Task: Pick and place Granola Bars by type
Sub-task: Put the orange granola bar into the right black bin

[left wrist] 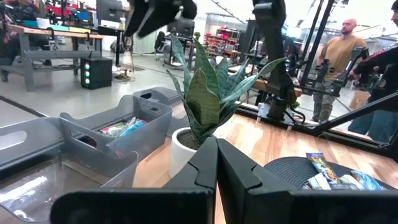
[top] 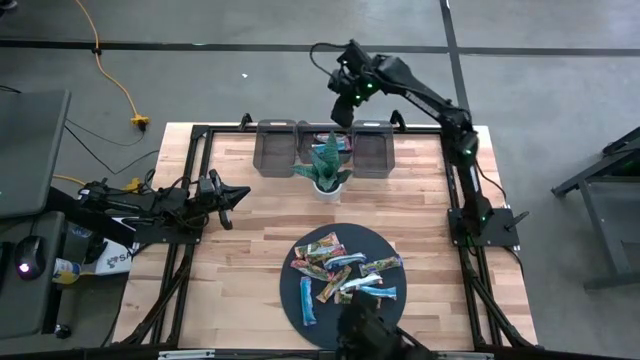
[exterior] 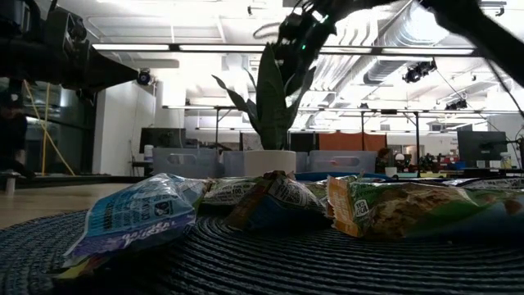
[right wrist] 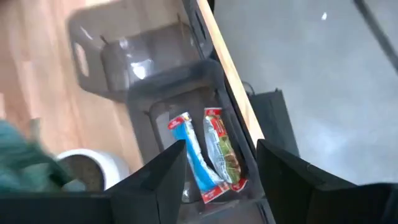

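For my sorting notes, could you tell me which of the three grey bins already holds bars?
The middle bin, behind the potted plant: the right wrist view shows two bars lying inside, while both outer bins look empty from above.

Two dark, near-black arms of jointed links, matte casings throughout. Right arm (top: 420,95): slim segments with rounded joint housings, small green lights glowing at wrist, elbow and base, a thin black cable looping off the wrist toward 10 o'clock. Left arm (top: 160,205): same dark build, bundled black cables along it. Left fingers (left wrist: 214,171): black, wedge-shaped, smooth-faced, tapering to narrow tips. Right fingers (right wrist: 161,180): black, broad, angular, flat-sided.
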{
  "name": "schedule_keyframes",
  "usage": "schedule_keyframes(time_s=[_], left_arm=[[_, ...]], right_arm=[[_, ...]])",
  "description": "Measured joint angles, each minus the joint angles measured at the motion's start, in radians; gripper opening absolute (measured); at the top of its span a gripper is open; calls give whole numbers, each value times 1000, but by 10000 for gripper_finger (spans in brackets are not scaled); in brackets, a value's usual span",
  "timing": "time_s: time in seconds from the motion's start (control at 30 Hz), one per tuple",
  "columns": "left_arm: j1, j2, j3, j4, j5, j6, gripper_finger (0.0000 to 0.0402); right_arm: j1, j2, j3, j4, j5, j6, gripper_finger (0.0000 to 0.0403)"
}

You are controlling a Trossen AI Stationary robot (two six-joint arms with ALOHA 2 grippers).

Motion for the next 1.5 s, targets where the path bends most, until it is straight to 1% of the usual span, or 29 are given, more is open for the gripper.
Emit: schedule_keyframes(time_s=[0.2, 0.33, 0.43, 0.6, 0.77, 0.93, 1.17, 1.33, 1.5], left_arm=[[0, 0, 0, 0, 0, 0, 1], [0, 0, 0, 0, 0, 0, 1], [0, 0, 0, 0, 0, 0, 1], [0, 0, 0, 0, 0, 0, 1], [0, 0, 0, 0, 0, 0, 1], [0, 0, 0, 0, 0, 0, 1], [0, 0, 0, 0, 0, 0, 1], [0, 0, 0, 0, 0, 0, 1], [0, 0, 0, 0, 0, 0, 1]], right_arm=[[47, -197, -167, 117, -1, 4, 179], [103, -332, -329, 221, -6, 49, 179], [156, -433, -471, 301, -26, 86, 178], [265, -584, -705, 418, -24, 134, 179], [383, -692, -885, 494, -21, 192, 179], [506, -749, -1013, 534, -20, 249, 177], [650, -758, -1109, 526, -20, 295, 177], [725, -758, -1173, 526, 3, 318, 173], [764, -758, -1238, 537, 4, 354, 173]])
